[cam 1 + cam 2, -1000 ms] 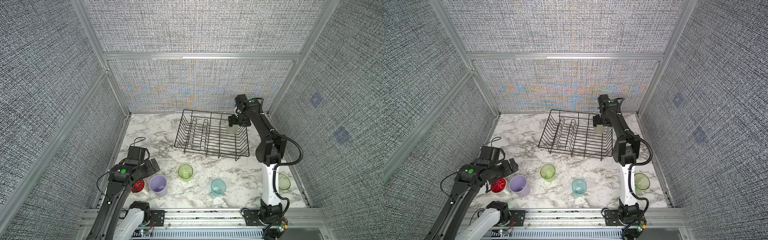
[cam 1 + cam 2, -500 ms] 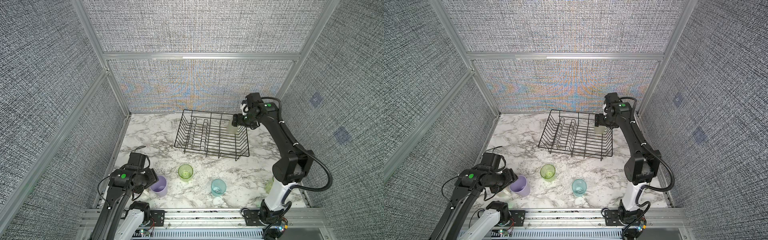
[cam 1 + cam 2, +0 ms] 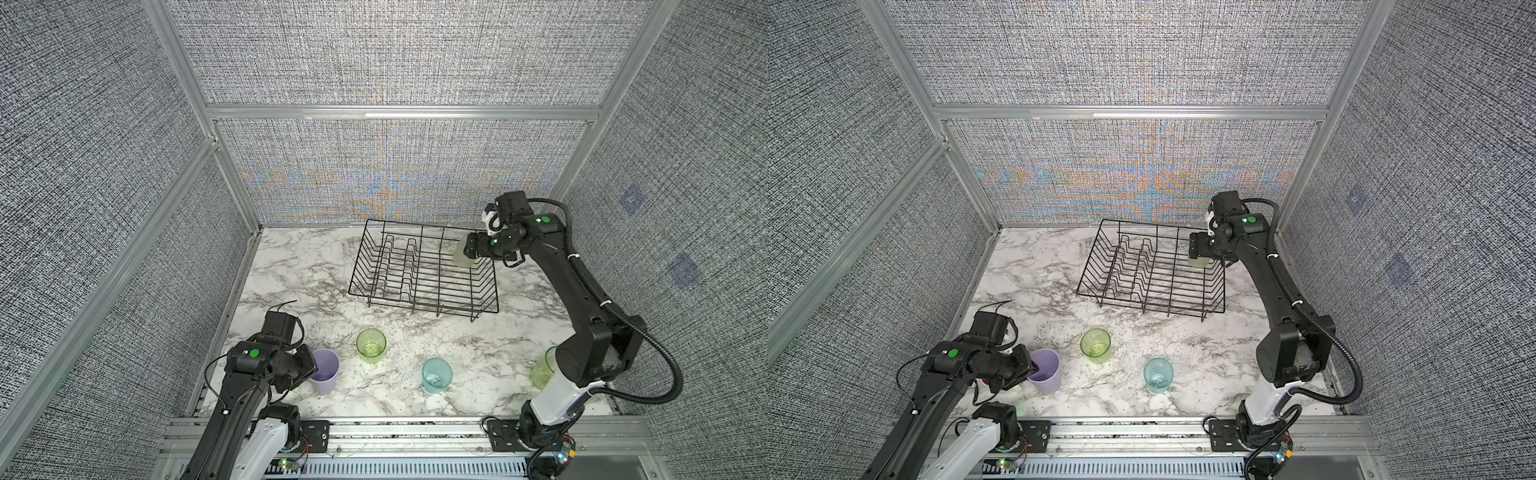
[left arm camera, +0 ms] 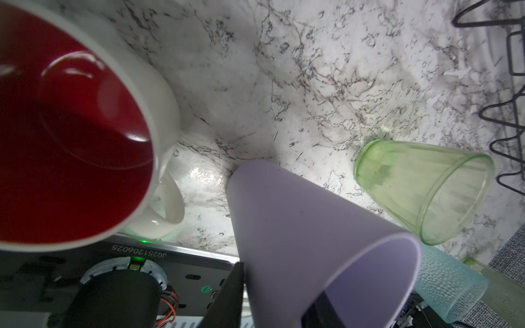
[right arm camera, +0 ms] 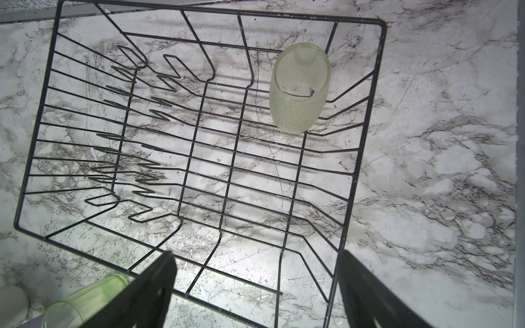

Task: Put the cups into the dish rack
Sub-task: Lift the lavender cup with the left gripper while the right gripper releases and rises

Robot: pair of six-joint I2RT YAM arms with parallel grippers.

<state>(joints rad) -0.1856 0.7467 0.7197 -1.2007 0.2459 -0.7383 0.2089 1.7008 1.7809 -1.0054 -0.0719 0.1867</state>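
Note:
My left gripper (image 3: 309, 368) (image 4: 278, 298) is closing on the wall of the upright lavender cup (image 3: 324, 371) (image 4: 312, 241), one finger outside and one inside. The white mug with red inside (image 4: 74, 127) stands close beside it, hidden under my left arm in both top views. A green tumbler (image 3: 371, 347) and a teal cup (image 3: 436, 374) stand on the marble. My right gripper (image 3: 471, 249) (image 5: 255, 258) hangs open above the dish rack (image 3: 423, 303) (image 5: 238, 14). A pale green tumbler (image 3: 462, 257) (image 5: 298, 91) sits in the rack's far right corner, free of the fingers.
Another green tumbler (image 3: 542, 368) stands at the front right, partly behind my right arm's elbow. Grey fabric walls enclose the marble table on three sides. An aluminium rail runs along the front edge.
My left gripper has dropped onto the lavender cup's rim and narrowed its jaws on the wall. My right arm's elbow has swung out to the right while its gripper stayed over the rack's corner.

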